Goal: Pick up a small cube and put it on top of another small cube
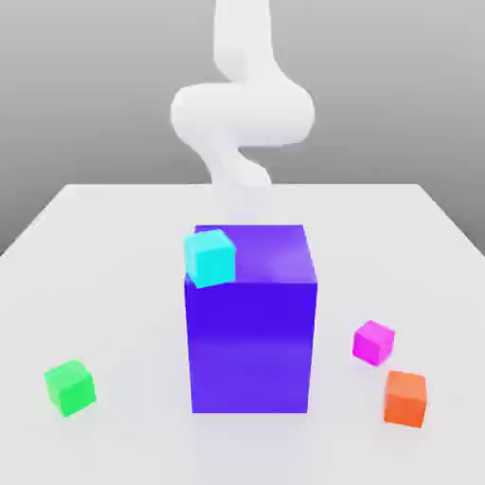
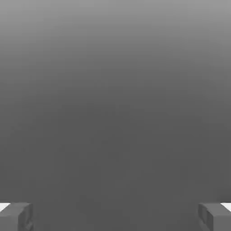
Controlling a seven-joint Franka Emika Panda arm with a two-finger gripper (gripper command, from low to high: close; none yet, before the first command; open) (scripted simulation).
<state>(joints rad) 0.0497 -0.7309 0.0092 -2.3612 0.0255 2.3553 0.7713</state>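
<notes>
Behind one large blue block [image 1: 250, 346], one white robot arm [image 1: 243, 114] reaches up, its gripper [image 2: 115, 216] spread wide with nothing between its two fingertips. Four small cubes are present: one cyan cube [image 1: 209, 259] at the blue block's top, toward the exterior view's left; one green cube [image 1: 70, 387] on the table [image 1: 123, 246] at that same side; and, at the exterior view's right, one magenta cube [image 1: 373, 343] near one orange cube [image 1: 405, 399], both on the table.
</notes>
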